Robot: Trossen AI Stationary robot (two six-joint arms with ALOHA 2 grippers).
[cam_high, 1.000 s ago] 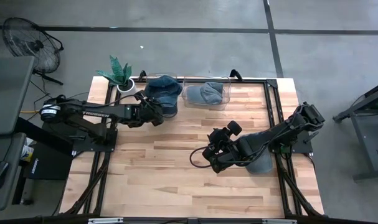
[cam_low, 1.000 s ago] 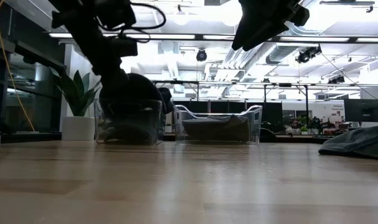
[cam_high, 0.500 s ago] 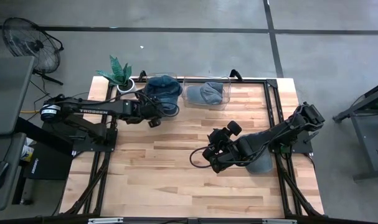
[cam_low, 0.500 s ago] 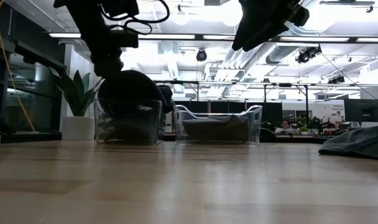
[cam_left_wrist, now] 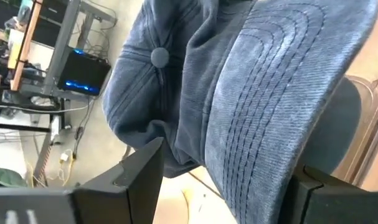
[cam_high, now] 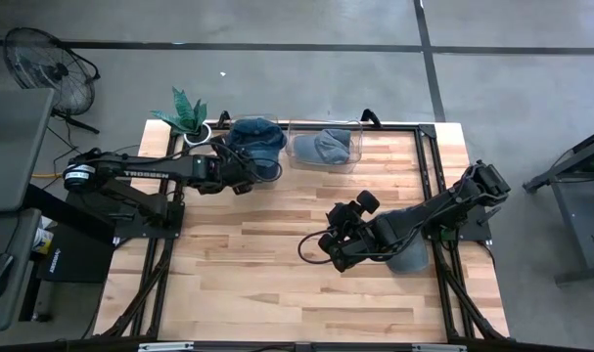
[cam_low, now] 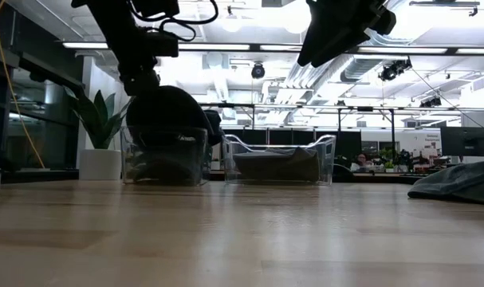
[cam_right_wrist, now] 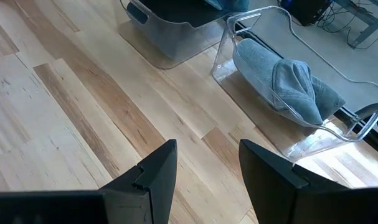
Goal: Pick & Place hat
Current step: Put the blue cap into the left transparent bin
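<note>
High view: left claw at upper left of frame, now spread and drawn slightly back from the dark blue cap left heaped in the left bin; release apparently complete.

Low view: cap mounded above bin rim, left of centre.

Left wrist view: fingers parted, nothing held.

Right wrist view: right claw open, empty, above bare surface; grey cap in the second bin.

potted plant: table's far left corner | floor fan: floor beyond table

Three hats, two clear bins, one potted plant
</note>
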